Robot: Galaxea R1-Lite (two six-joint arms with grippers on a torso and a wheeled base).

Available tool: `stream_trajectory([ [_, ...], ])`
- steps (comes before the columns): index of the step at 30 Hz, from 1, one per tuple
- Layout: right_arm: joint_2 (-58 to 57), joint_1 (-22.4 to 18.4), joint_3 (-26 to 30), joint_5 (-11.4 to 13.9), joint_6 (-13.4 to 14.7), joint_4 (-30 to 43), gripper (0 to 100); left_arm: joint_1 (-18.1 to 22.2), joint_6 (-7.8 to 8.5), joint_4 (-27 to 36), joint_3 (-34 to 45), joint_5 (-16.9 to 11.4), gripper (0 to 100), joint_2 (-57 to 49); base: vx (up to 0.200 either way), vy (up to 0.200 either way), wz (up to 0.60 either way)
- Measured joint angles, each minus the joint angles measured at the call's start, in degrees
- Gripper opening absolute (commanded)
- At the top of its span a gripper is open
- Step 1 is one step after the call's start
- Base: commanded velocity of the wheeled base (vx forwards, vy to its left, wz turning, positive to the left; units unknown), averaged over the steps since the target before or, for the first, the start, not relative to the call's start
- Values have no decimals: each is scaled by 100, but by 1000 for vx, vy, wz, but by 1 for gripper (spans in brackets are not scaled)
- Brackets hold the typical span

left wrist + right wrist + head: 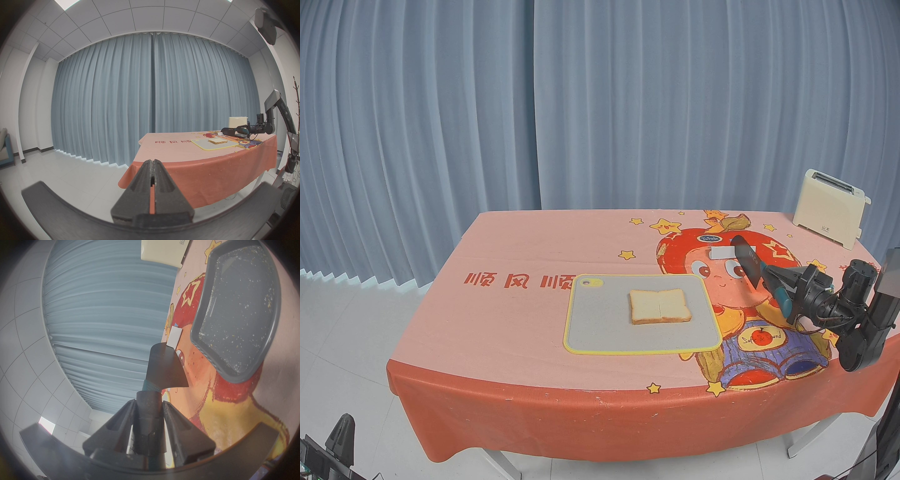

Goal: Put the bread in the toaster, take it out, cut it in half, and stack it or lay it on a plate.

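— On the board, which way does the bread lie from the right pincer?
— To its left, near. Right pincer grips the knife; left pincer, closed, hangs off the desk.

Tablecloth – matt cloth, toaster – smooth plastic, cutting bd matt plastic

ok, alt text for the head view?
A slice of bread, a seam down its middle, lies on a yellow-rimmed cutting board on a pink-clothed table. To the board's right, the right gripper holds a dark-bladed knife above the cloth. A cream toaster stands at the table's far right corner.
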Motion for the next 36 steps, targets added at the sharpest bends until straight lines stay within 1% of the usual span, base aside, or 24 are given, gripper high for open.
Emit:
stream_trajectory([
  [21,91,9,-16,0,-6,-2,0,0,0,-1,0,0,0,0,0,0,0],
  [22,105,16,-13,-1,-6,-2,100,0,2,0,0,0,0,0,0,0,0],
  [36,238,-33,-35,-1,-63,-38,100,0,0,2,0,-1,0,0,0,0,0],
])
